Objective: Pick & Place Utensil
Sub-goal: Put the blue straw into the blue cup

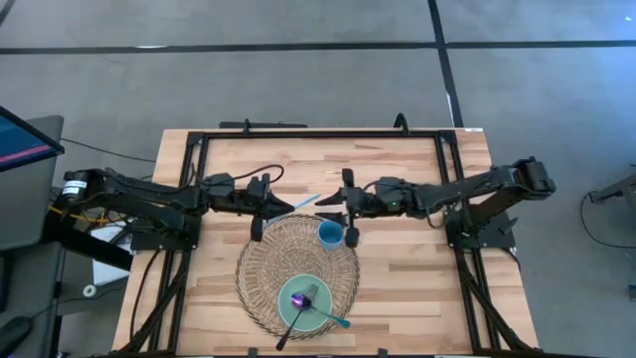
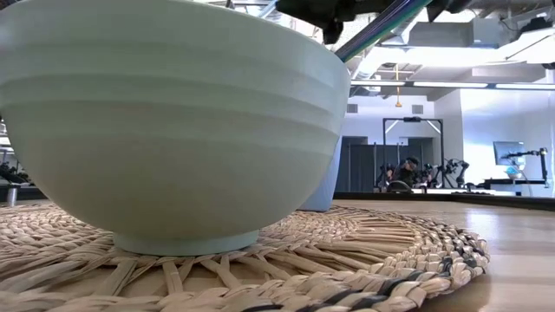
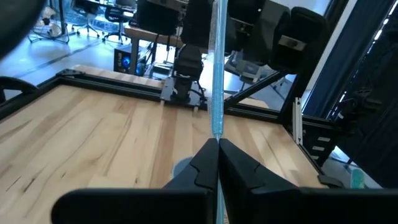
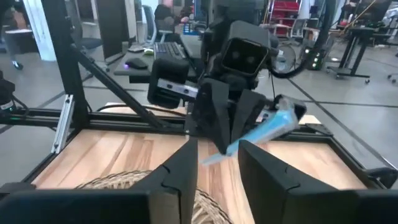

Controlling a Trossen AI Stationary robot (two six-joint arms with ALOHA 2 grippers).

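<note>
My left gripper (image 1: 278,206) is shut on a thin light-blue utensil (image 1: 305,202), held in the air above the far edge of the woven placemat (image 1: 260,267). My right gripper (image 4: 216,149) is open and faces it from the table's right. One end (image 4: 214,155) of the utensil is off to the far side of the right fingertips; I cannot tell whether it touches them. A blue cup (image 1: 330,235) stands on the mat just below both grippers. A pale green bowl (image 1: 306,296) on the mat's near part holds a purple utensil (image 1: 298,310) and a teal spoon (image 1: 333,318). My left gripper pinches the light-blue utensil between its two fingers near its middle (image 3: 217,134). The fingers come level from the table's left and cross the utensil at a slant. It sticks out to both sides of the fingertips (image 3: 208,152), lifted clear of the table, one end toward my right gripper.
A black frame rail (image 1: 318,133) rims the wooden table. In the low view the bowl (image 2: 173,121) fills the foreground, with the cup (image 2: 323,195) behind it. Bare wood lies to the right of the mat (image 1: 417,278). People and desks show far beyond the table.
</note>
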